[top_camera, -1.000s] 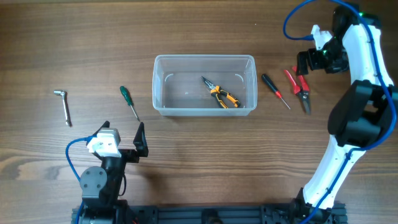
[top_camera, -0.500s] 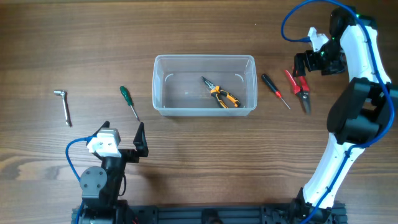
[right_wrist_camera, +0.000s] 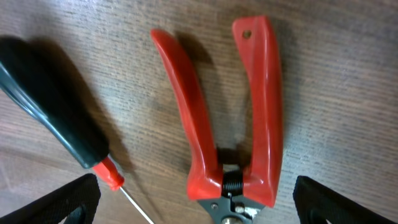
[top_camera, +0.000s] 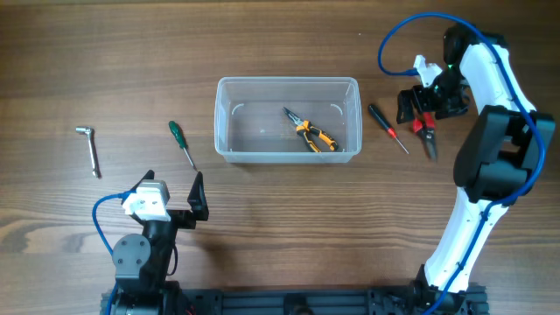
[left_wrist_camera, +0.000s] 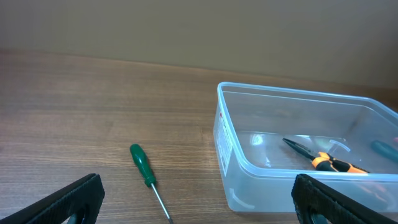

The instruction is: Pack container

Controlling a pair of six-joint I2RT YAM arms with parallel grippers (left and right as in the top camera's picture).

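Spanning the whole frame, the wooden surface (top_camera: 280,44) carries the clear container (top_camera: 254,122) at upper centre. The right end effector (top_camera: 416,109) hangs released over the red-handled cutters (right_wrist_camera: 264,106) at upper right, its fingers spread to either side of them. The left end effector (top_camera: 173,189) sits released at lower left, grasping nothing. Orange-handled pliers (top_camera: 311,131) lie inside the container. A black-handled screwdriver (top_camera: 379,116) lies just left of the cutters. A green-handled screwdriver (top_camera: 179,138) and a socket wrench (top_camera: 90,149) lie left of the container.
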